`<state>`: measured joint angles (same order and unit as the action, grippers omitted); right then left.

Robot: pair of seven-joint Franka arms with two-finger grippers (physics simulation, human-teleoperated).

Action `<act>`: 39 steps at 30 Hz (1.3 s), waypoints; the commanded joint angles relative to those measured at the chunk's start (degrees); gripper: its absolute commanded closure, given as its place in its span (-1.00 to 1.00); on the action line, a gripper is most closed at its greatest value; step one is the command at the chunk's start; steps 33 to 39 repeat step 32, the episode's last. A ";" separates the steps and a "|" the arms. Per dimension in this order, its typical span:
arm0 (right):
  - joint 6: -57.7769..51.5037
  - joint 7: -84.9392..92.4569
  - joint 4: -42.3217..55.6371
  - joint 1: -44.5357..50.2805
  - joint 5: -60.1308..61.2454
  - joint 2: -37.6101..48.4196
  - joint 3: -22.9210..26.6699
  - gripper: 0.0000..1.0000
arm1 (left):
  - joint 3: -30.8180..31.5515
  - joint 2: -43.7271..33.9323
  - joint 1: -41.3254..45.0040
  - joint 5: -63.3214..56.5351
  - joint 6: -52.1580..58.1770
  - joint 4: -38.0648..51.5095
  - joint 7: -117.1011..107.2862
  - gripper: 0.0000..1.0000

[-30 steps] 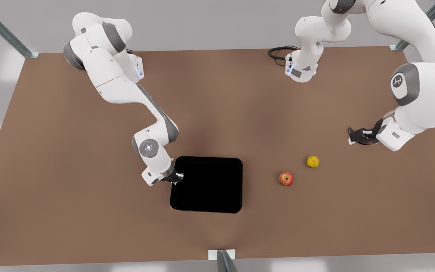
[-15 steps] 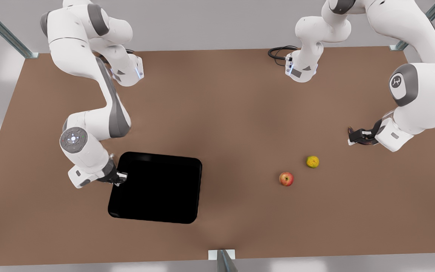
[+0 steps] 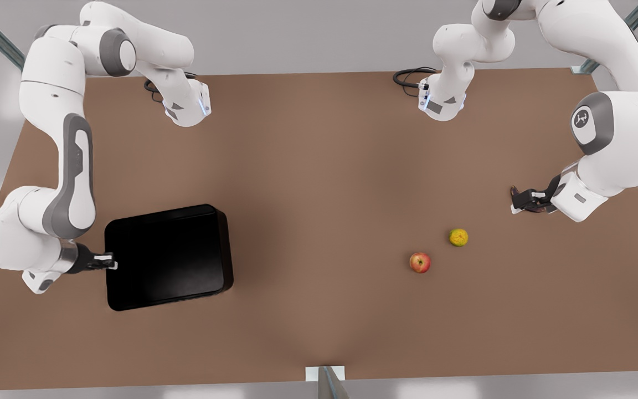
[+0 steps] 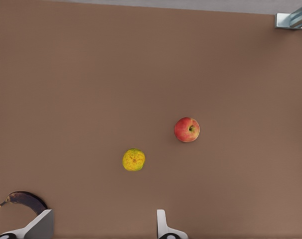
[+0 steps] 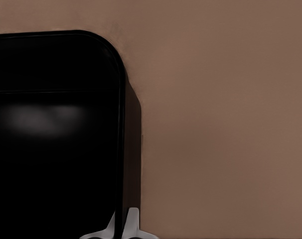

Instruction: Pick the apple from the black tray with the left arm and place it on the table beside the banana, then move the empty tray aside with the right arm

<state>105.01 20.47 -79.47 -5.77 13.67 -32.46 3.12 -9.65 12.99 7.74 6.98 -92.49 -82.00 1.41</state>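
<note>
The red apple [image 3: 420, 262] [image 4: 187, 129] lies on the brown table [image 3: 319, 155], right of centre in the front view. The glossy black tray [image 3: 166, 255] [image 5: 51, 149] is empty and sits near the front view's left edge, slightly turned. My right gripper [image 3: 109, 261] [image 5: 123, 226] is shut on the tray's rim at its left side. My left gripper [image 3: 516, 200] [image 4: 101, 231] hovers open at the front view's right, just over the dark banana [image 3: 535, 209] [image 4: 24, 200], which it partly hides. The apple is well apart from the banana.
A yellow-green lumpy fruit [image 3: 458, 237] [image 4: 134, 160] lies between the apple and the banana. Black cables [image 3: 407, 77] coil at the table's back edge. A metal post [image 3: 327, 382] stands at the front edge.
My right gripper has pulled the tray from the table's middle far toward the front view's left, turning it a little. The left arm, apple and fruit have stayed put.
</note>
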 commanded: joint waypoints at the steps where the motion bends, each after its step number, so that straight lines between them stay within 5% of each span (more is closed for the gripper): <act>1: -0.60 34.55 0.10 -0.46 1.80 -1.38 0.31 0.79 | -0.01 -0.07 0.00 -0.04 -0.06 0.17 -0.09 -1.00; 10: 3.09 34.55 1.69 -0.99 1.79 -7.53 1.36 0.75 | -0.01 -0.07 0.00 -0.04 0.03 0.17 -0.09 -1.00; 11: 3.09 34.28 1.69 -0.99 1.80 -7.53 1.36 0.54 | -0.01 -0.15 0.00 -0.04 0.12 0.17 -0.09 -1.00; 13: 3.45 32.00 1.95 -0.90 1.80 -7.44 1.27 -0.22 | -0.01 0.02 0.00 -0.04 0.03 0.17 -0.09 -1.00; 14: 3.45 27.35 2.30 -0.73 1.80 -7.18 0.92 -0.92 | -0.01 0.02 0.00 -0.04 0.03 0.17 -0.09 -1.00; 15: 2.30 23.39 4.76 -0.47 1.53 -6.65 0.39 -1.00 | -0.01 0.02 0.00 -0.04 0.03 0.17 -0.09 -1.00; 19: -9.91 -8.15 9.16 7.09 0.74 4.59 0.75 -1.00 | -0.01 0.11 0.00 -0.04 -0.06 0.17 -0.09 -1.00; 21: -11.41 -30.01 9.07 13.58 -9.27 11.44 0.31 -1.00 | -0.10 0.02 0.00 -0.04 0.03 0.96 -0.09 -1.00; 23: -15.28 -47.00 9.07 15.97 -9.28 11.63 0.04 -1.00 | -0.10 -0.07 0.00 -0.04 0.29 0.96 -0.26 -1.00; 39: -12.81 -55.10 10.12 18.52 -9.45 8.90 -0.22 -1.00 | 0.43 0.20 0.61 0.40 0.20 2.02 0.00 -1.00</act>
